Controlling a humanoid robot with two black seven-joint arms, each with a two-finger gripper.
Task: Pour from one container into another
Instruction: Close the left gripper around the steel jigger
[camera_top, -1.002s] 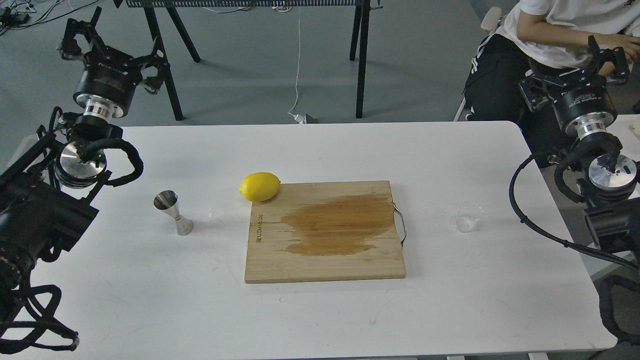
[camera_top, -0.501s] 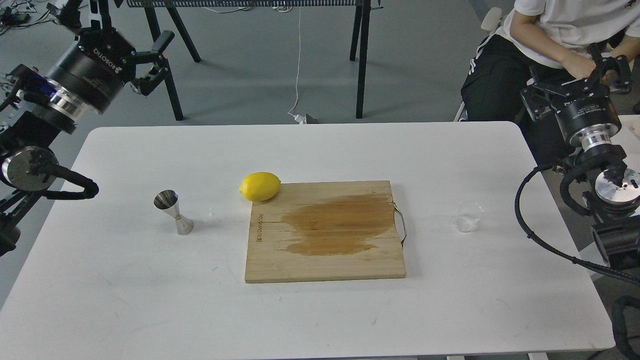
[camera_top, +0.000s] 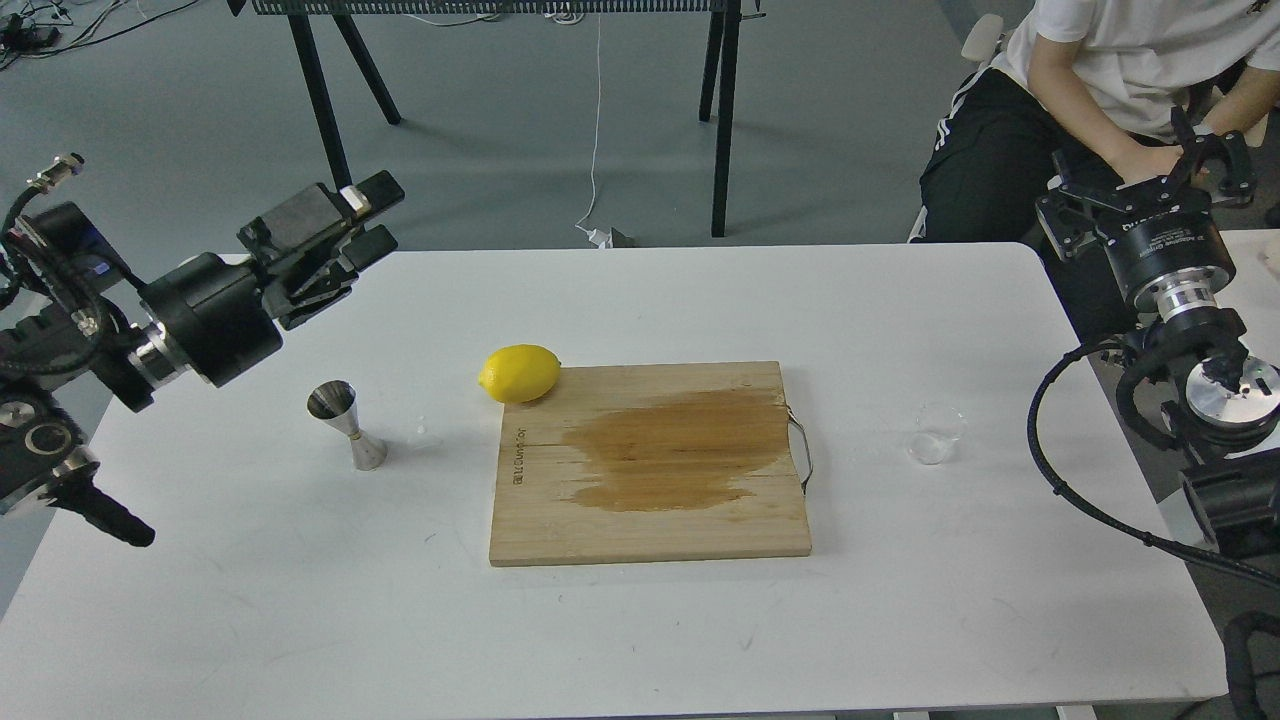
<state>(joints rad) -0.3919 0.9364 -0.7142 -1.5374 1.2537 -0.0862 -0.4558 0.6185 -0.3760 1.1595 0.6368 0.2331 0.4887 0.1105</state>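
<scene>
The clear glass cup (camera_top: 937, 434) stands upright on the white table (camera_top: 640, 620), right of the board. The steel jigger (camera_top: 347, 424) stands upright on the left side. My left gripper (camera_top: 376, 214) hovers behind and above the jigger, pointing right, open, with nothing between its fingers. My right gripper (camera_top: 1146, 172) hangs beyond the table's far right corner, well behind the cup, its fingers spread wide open and empty. Neither gripper touches a container.
A wooden cutting board (camera_top: 650, 520) with a dark wet stain and a metal handle lies at the centre. A lemon (camera_top: 519, 373) rests at its back left corner. A seated person (camera_top: 1100, 70) is close behind my right gripper. Black stand legs (camera_top: 722, 120) rise behind the table.
My left arm has swung down and turned, so its gripper now points right over the table's back left part. The right gripper has shifted only slightly. Cup, jigger and lemon have not moved.
</scene>
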